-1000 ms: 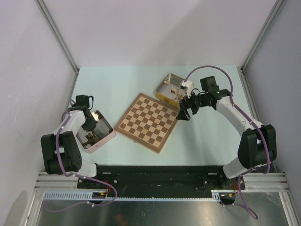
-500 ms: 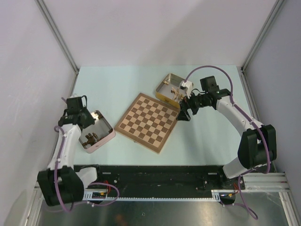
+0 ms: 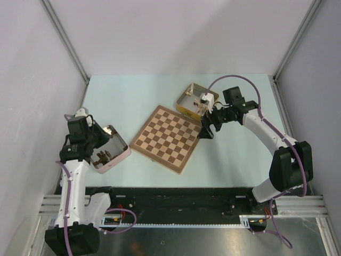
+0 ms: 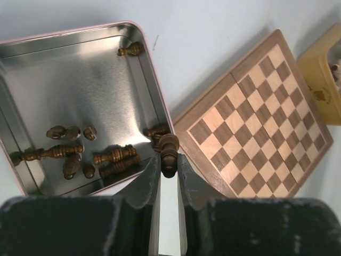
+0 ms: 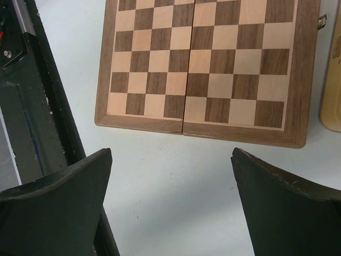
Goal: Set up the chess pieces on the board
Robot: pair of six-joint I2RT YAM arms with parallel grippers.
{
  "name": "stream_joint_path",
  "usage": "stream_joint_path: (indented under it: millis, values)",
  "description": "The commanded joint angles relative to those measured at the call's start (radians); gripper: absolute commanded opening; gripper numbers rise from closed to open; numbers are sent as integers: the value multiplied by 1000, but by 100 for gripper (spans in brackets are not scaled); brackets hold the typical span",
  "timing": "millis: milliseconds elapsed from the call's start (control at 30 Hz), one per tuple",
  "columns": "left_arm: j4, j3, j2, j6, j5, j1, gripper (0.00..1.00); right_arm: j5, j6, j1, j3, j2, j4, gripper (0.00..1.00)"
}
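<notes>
Within the left gripper [image 4: 168, 166], the dark piece [image 4: 169, 149] is half hidden.

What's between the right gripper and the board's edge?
Only bare table separates the right gripper from the board; the right wrist view shows it.

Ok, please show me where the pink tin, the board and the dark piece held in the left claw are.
pink tin [image 4: 80, 80], left wrist view, its bare metal floor.
board [image 3: 168, 138], top external view, its middle squares.
held dark piece [image 4: 169, 153], left wrist view, its upper body.
</notes>
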Motion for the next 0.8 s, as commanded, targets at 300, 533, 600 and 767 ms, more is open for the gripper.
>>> stream_joint_path:
  millis: [300, 533, 600, 767]
  values:
    - [-19, 76, -54, -72, 77, -71, 9, -23, -16, 14, 41, -9, -3, 100]
    - [-19, 114, -27, -101, 43, -156, 9, -21, -17, 16, 41, -7, -4, 100]
    - [-17, 131, -15, -113, 18, -209, 9, -23, -16, 16, 42, -7, -1, 100]
    - [-16, 159, 30, -147, -18, -312, 9, -20, -14, 16, 42, -7, 0, 100]
